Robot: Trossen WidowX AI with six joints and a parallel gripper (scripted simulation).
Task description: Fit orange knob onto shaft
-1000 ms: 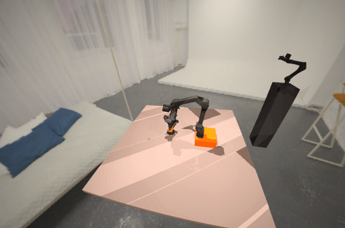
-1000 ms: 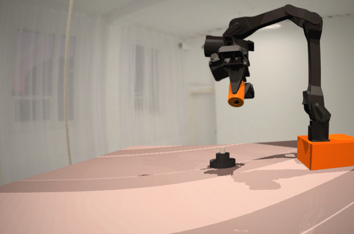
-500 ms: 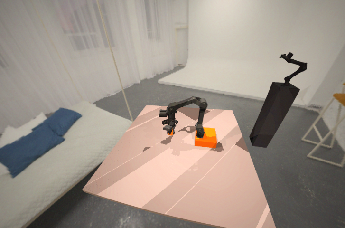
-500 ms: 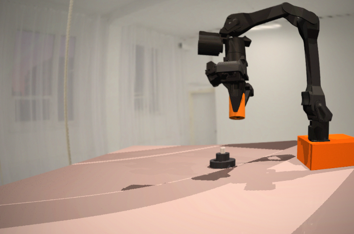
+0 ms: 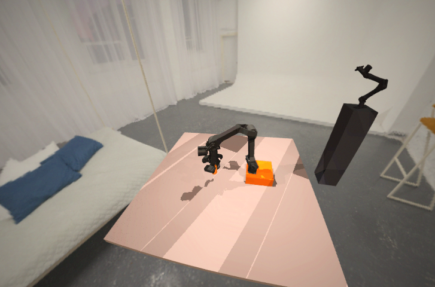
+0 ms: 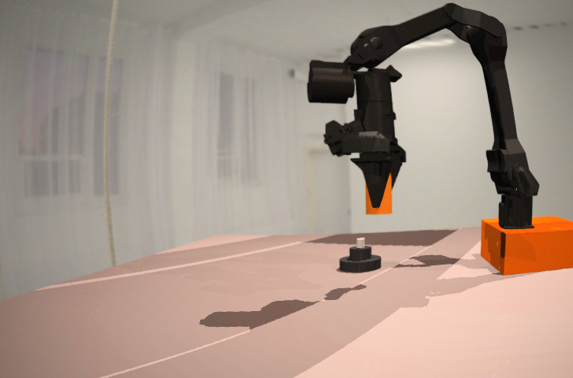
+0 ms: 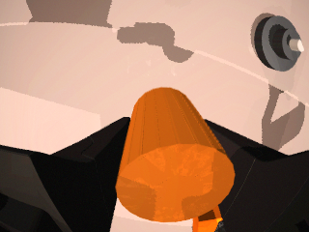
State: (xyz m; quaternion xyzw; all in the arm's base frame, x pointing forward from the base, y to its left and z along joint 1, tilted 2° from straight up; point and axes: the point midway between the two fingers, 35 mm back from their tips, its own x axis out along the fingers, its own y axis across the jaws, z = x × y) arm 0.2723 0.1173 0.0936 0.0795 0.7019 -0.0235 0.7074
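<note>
The orange knob [image 5: 215, 171] [image 6: 387, 204] [image 7: 174, 179] is a cylinder held upright in the air. My gripper [image 6: 384, 197] [image 7: 165, 126] is shut on the knob, one finger on each side, pointing down. The round dark pedestal [image 6: 360, 264] [image 7: 282, 66] stands on the table, with the pale silver shaft [image 6: 360, 242] [image 7: 295, 44] upright on its raised centre. In the exterior view the knob hangs well above the shaft and a little to its right. In the wrist view the pedestal is at the upper right, apart from the knob. The hole and the shaft's flat side cannot be made out.
The arm's orange base block [image 5: 259, 180] [image 6: 537, 251] stands on the pink table [image 5: 207, 233] [image 6: 130, 329], right of the pedestal in the exterior view. Dark shadows lie across the table. A bed [image 5: 88, 179] is at the left, and a dark pillar [image 5: 346, 142] with another arm is at the right.
</note>
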